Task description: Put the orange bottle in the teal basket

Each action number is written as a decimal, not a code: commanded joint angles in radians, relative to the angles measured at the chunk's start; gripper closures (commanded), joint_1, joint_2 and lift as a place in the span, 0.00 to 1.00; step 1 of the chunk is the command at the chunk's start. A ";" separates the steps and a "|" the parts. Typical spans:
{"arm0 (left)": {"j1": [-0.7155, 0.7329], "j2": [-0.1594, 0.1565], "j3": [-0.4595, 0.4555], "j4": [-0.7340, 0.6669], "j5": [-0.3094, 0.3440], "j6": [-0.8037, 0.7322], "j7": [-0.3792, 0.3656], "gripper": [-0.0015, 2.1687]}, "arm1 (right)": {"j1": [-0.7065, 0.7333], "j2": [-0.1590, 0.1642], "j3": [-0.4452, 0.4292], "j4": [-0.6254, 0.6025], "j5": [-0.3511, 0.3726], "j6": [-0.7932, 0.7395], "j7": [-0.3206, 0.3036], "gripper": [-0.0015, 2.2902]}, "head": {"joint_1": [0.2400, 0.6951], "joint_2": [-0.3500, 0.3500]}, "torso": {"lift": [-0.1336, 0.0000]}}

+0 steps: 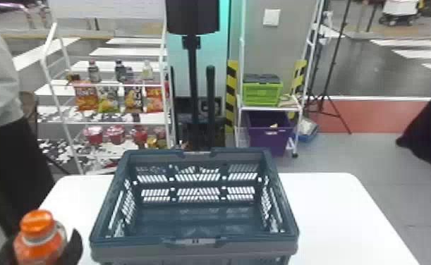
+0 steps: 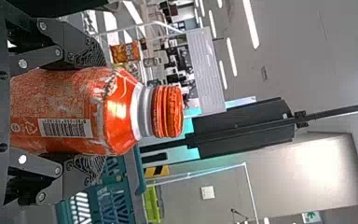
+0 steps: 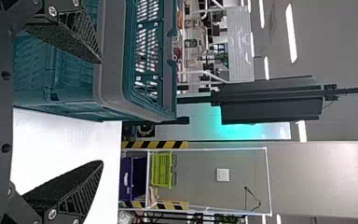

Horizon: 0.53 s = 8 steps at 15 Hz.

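- White surface (image 1: 334, 215) carries the teal basket (image 1: 133, 248); the orange bottle (image 1: 36, 243) is held upright outside, at near left.
- Left gripper (image 2: 92, 112) is closed around the bottle's body, one finger to each side; right gripper (image 3: 101, 112), spread wide and empty, waits to the basket's right.
- Good delivery likely means lifting the base clear of the rim, crossing right, lowering it upright, releasing only once it rests.

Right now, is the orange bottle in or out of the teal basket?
Out: the orange bottle is held upright between the left gripper's fingers, left of the teal basket.
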 commanded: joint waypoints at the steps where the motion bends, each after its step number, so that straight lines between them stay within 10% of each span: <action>1: -0.086 0.000 0.043 -0.032 0.010 0.114 -0.049 0.90 | 0.003 0.001 -0.002 -0.003 0.002 0.000 0.000 0.05 | 0.57 0.50 | 1.00; 8: -0.405 0.109 0.043 0.008 -0.033 0.427 -0.290 0.89 | 0.007 0.001 -0.002 -0.017 0.042 0.000 0.003 0.05 | 0.57 0.50 | 1.00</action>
